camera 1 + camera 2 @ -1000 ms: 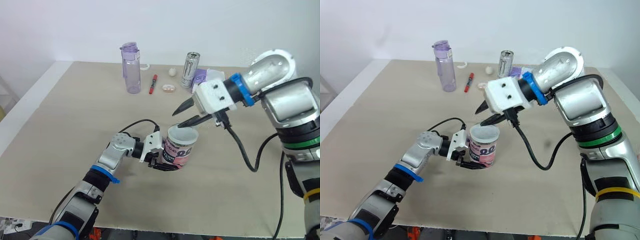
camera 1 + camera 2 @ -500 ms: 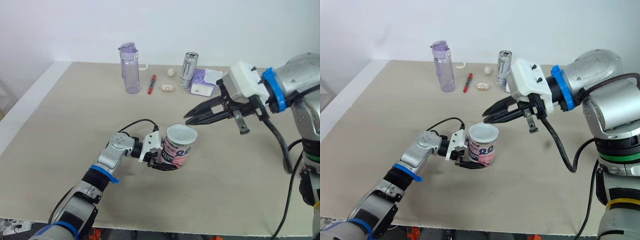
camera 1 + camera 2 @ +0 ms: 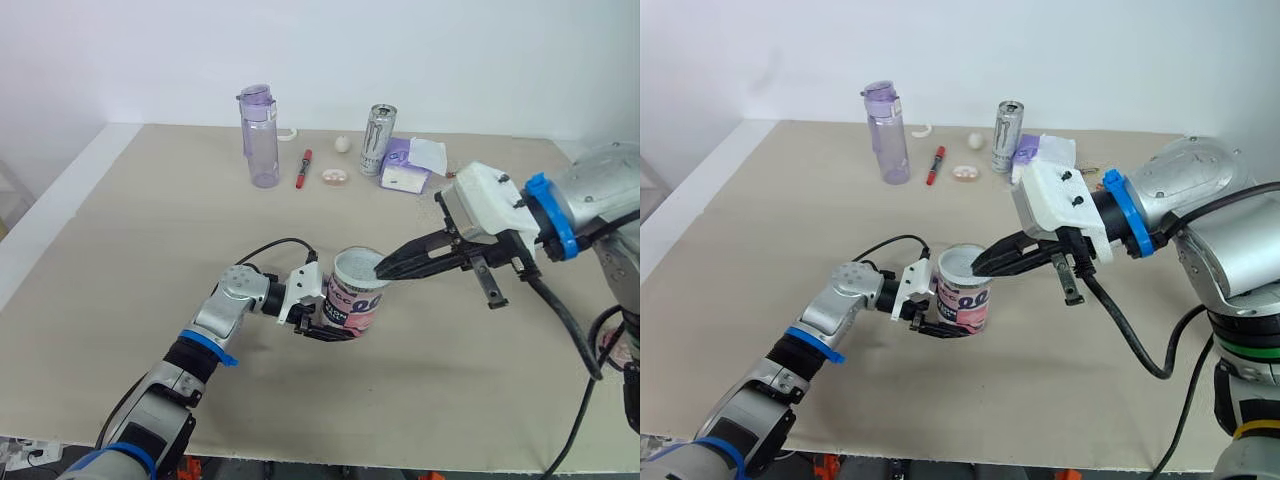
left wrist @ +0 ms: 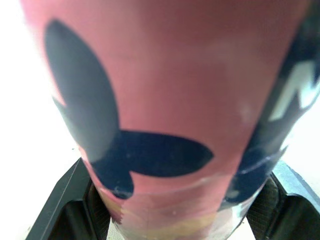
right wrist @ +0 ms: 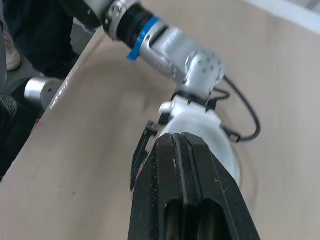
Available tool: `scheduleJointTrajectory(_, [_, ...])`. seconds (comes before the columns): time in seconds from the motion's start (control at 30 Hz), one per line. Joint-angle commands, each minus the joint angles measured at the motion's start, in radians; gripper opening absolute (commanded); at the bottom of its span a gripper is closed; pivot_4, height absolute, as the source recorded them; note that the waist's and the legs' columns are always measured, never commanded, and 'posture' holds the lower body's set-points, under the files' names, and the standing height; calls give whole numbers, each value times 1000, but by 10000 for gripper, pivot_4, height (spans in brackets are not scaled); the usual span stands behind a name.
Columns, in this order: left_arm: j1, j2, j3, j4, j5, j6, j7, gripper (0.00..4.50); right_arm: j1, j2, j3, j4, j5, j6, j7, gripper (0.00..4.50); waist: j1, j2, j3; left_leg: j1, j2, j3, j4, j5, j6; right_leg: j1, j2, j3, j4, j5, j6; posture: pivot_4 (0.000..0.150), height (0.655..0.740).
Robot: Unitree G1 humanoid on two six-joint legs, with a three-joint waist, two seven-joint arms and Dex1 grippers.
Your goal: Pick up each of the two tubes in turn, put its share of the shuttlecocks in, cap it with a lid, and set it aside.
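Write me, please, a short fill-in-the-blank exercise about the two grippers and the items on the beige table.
1. The left gripper holds the pink-and-navy cardboard ___.
2. The right gripper reaches to that container's top with its fingers ___.
3. The marker lying beside the translucent purple bottle is ___ in colour.
Missing words: tube; shut; red.

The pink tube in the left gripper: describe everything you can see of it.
The tube is a short cylinder, pink with dark blue shapes and white lettering, and a pale top. It stands roughly upright near the middle of the table, clamped low on its sides by the left gripper. The shut tips of the right gripper sit at its top rim. Whether its base touches the table is unclear.
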Motion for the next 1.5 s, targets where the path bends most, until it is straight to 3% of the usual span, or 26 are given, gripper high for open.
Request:
scheduleJointTrajectory(0.03, [22, 20, -26, 37, 38, 27, 5, 30636, 0, -17, -8, -13, -9, -24, 2, 1250, 0, 0, 0, 0, 0, 0, 0, 0, 0, 0, 0, 0, 0, 0, 0, 1500, 7400])
scheduleJointTrajectory(0.57, [33, 26, -27, 23, 38, 34, 8, 30636, 31, -5, 23, 4, -46, -75, 3, 1250, 0, 0, 0, 0, 0, 0, 0, 0, 0, 0, 0, 0, 0, -1, 1, 1500, 7400])
scheduleJointTrajectory(1.5, [29, 20, -29, 25, 36, 45, 10, 30636, -63, 120, 145, 139, -180, -186, 3, 1250, 0, 0, 0, 0, 0, 0, 0, 0, 0, 0, 0, 0, 0, -1, 1, 1500, 7400])
